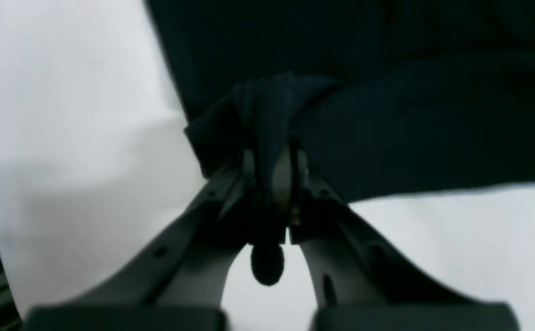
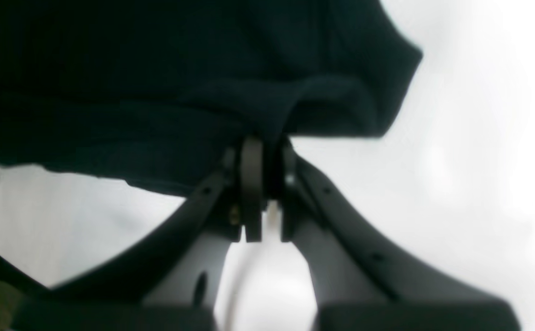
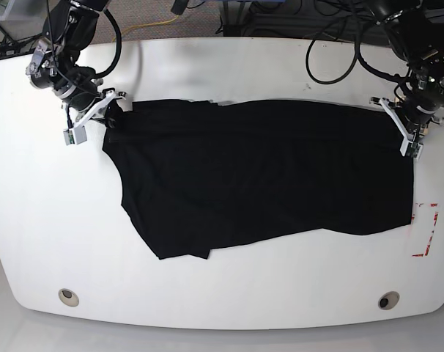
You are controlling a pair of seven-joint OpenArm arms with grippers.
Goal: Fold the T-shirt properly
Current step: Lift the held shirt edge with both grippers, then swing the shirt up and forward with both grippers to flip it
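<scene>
Across the middle of the white table (image 3: 229, 293) we see the T-shirt (image 3: 266, 176) spread wide and flat, its lower hem sagging toward seven o'clock. At its ten o'clock corner our right gripper (image 3: 108, 110) is clenched on a bunch of the black cloth, and at the three o'clock edge our left gripper (image 3: 407, 126) pinches a gathered fold between its closed jaws.

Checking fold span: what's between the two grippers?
Base view: only the black T-shirt, stretched from right gripper to left gripper; each is shut on it.
</scene>
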